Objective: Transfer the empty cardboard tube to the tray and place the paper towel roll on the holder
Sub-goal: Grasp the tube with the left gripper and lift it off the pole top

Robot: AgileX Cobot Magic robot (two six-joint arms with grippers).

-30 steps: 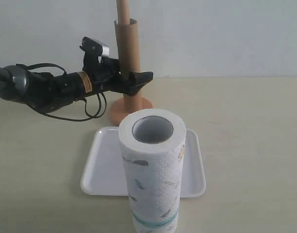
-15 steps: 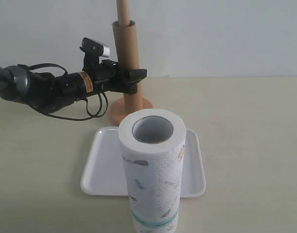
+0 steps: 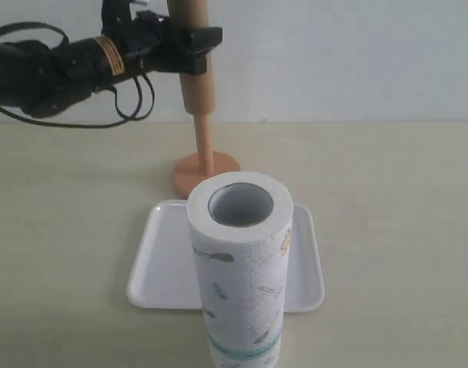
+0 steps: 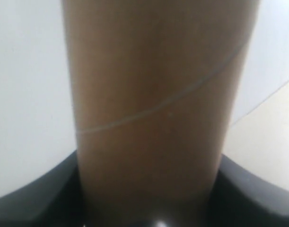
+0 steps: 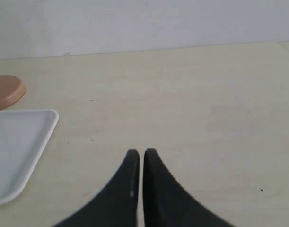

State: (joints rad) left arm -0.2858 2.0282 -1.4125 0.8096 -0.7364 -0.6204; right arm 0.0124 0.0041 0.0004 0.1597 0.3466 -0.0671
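The empty cardboard tube (image 3: 197, 88) is brown and upright, raised partway up the holder's thin pole (image 3: 204, 138), whose lower stretch and round base (image 3: 207, 172) now show. My left gripper (image 3: 195, 38) is shut on the tube near the top of the exterior view. In the left wrist view the tube (image 4: 158, 94) fills the picture between the black fingers (image 4: 35, 198). The paper towel roll (image 3: 240, 268) stands upright at the front, on the table before the white tray (image 3: 161, 261). My right gripper (image 5: 142, 153) is shut and empty, low over bare table.
The right wrist view shows a corner of the tray (image 5: 16, 151) and an edge of the holder base (image 5: 7, 91) off to one side. Pale table stretches around them, with a white wall behind.
The left gripper closed on the cardboard tube and lifted it up along the pole, uncovering the lower pole. The roll, the tray and the right gripper have not moved.
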